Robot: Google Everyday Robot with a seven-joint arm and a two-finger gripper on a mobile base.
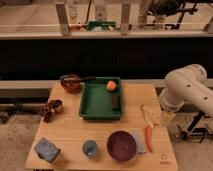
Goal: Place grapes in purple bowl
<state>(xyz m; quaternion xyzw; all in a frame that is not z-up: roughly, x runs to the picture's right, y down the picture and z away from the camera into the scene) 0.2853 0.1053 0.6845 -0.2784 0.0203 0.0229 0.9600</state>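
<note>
The grapes (47, 110), a dark reddish-brown bumpy cluster, lie at the left edge of the wooden table (70, 131), touching a small dark round cup (57, 105). The purple bowl (121, 145) stands upright and looks empty near the table's front edge, right of centre. The white arm (186, 89) shows, beyond the table's right side. It runs out of the picture on the right, and the gripper is in view.
A green tray (95, 106) in the middle holds an orange (111, 85) and a dark block (115, 102). A reddish-brown bowl (71, 82) is at the back left. A blue-grey cup (90, 148), a blue-grey pouch (47, 149), a carrot (148, 138) and a yellowish wrapper (152, 115) are also there.
</note>
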